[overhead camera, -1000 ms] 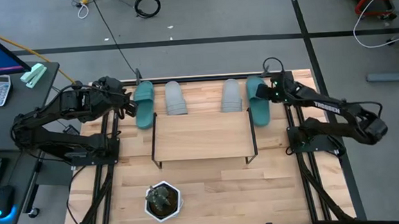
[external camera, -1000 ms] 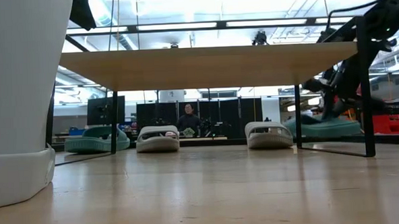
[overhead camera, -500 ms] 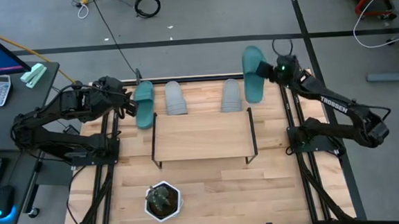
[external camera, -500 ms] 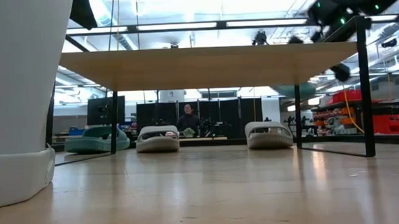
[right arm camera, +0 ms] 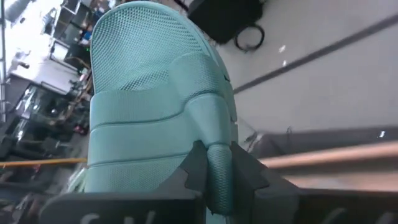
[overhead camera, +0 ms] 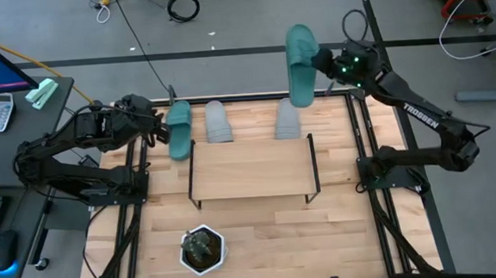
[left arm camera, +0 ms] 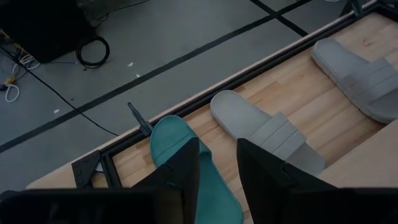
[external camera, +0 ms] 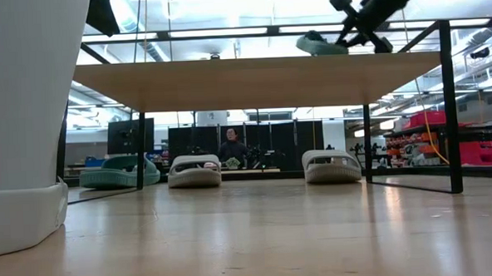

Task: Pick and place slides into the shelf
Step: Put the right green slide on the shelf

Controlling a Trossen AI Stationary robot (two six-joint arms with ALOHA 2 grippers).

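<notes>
One word reads — TROSSEN — behind the right pincer holding a teal slide.

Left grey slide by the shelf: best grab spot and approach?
Judging by the pose, pinch one side edge of the left grey slide near the heel, coming from above. It lies flat, sole down, heel away from the shelf; the rim there is thin, and the teal slide beside it leaves a gap.

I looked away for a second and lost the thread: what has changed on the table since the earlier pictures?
The right tool has lifted the teal slide off the table's back right corner, swinging it up and back, above shelf height. The left tool stays at the other teal slide; both grey slides are unmoved.
</notes>
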